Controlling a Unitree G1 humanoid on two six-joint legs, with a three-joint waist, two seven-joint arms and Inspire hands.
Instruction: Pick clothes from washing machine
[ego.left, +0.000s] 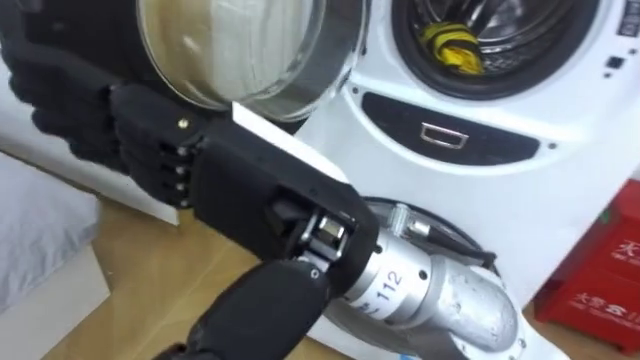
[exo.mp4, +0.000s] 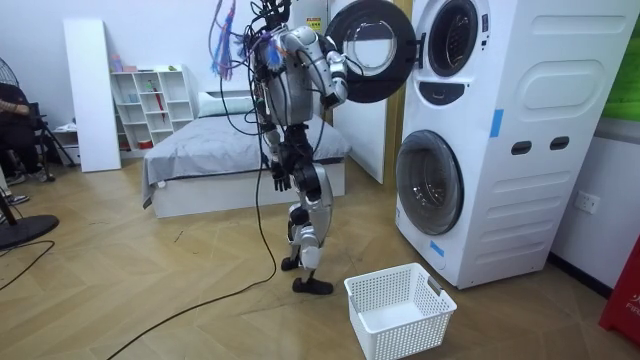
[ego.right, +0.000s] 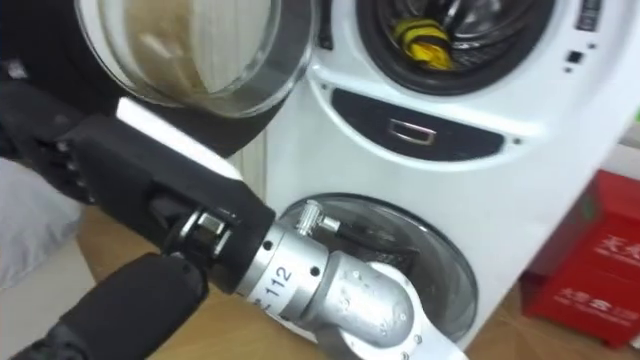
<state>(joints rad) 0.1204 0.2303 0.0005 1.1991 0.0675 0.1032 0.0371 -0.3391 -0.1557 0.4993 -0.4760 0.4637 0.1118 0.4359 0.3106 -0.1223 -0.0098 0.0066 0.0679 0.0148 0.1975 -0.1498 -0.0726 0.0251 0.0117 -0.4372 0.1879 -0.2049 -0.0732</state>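
A yellow garment (ego.left: 450, 45) lies bunched inside the drum of the upper machine (exo.mp4: 452, 40), whose round door (ego.left: 240, 50) stands swung open to my left. My right hand (ego.left: 230, 175) reaches in from the lower right and rests against the door's dark lower rim, well left of the drum opening. Its fingers run under that rim and blend with it. In the room view I stand upright facing the stacked white machines, right arm raised to the door (exo.mp4: 370, 50). My left hand (exo.mp4: 279, 181) hangs by my hip.
A white laundry basket (exo.mp4: 400, 310) sits on the wooden floor before the lower machine (exo.mp4: 430, 185). A red box (ego.left: 600, 290) stands at the right. Behind me are a bed (exo.mp4: 240, 150) and white shelves (exo.mp4: 150, 100). A person (exo.mp4: 12, 120) sits at the room view's left edge.
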